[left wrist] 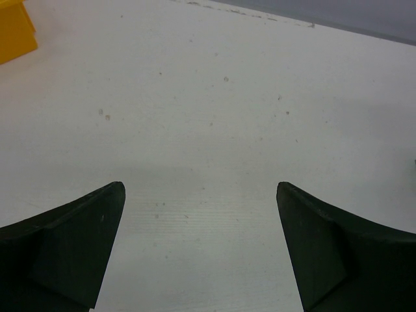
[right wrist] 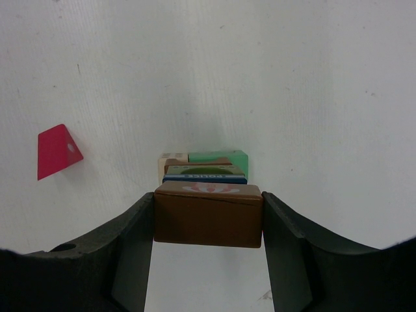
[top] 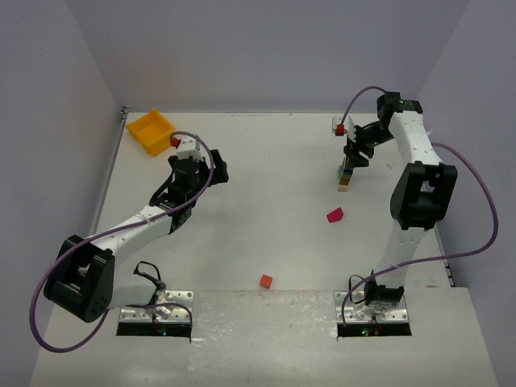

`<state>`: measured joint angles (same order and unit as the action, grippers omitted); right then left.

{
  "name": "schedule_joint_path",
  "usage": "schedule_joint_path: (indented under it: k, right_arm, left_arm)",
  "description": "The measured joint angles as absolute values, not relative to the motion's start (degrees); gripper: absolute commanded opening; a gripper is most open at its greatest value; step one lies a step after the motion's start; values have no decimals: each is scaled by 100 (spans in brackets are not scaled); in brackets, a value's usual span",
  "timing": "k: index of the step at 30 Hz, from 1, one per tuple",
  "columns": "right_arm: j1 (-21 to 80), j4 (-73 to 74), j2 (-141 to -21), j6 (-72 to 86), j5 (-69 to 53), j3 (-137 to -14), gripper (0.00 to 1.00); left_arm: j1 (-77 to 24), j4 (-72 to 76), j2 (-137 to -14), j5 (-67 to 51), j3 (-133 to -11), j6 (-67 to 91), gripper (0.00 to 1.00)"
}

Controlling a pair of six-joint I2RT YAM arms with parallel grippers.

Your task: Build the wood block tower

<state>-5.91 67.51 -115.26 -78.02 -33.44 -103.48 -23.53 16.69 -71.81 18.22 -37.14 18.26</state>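
Note:
The wood block tower (top: 344,179) stands at the right of the table, under my right gripper (top: 352,160). In the right wrist view my right gripper (right wrist: 208,198) is shut on a brown block (right wrist: 208,224), held right over the tower (right wrist: 214,170). The tower shows blue, green, brown and pale blocks. I cannot tell whether the brown block touches the stack. A magenta block (top: 334,214) lies loose in front of the tower and also shows in the right wrist view (right wrist: 58,151). An orange-red block (top: 265,280) lies nearer the bases. My left gripper (left wrist: 200,188) is open and empty over bare table at the left (top: 179,181).
A yellow plastic bin (top: 151,131) stands at the back left corner; its edge shows in the left wrist view (left wrist: 14,32). Grey walls close off the table at the back and both sides.

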Motion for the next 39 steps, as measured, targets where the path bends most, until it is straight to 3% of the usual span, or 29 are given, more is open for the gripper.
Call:
schedule_joint_path:
  k: [39]
  right_arm:
    - [-624,6752,-11528,-7808,-3293,-10342,53]
  left_arm:
    - [-2353,1651,-7285,1715,-3762,1800,100]
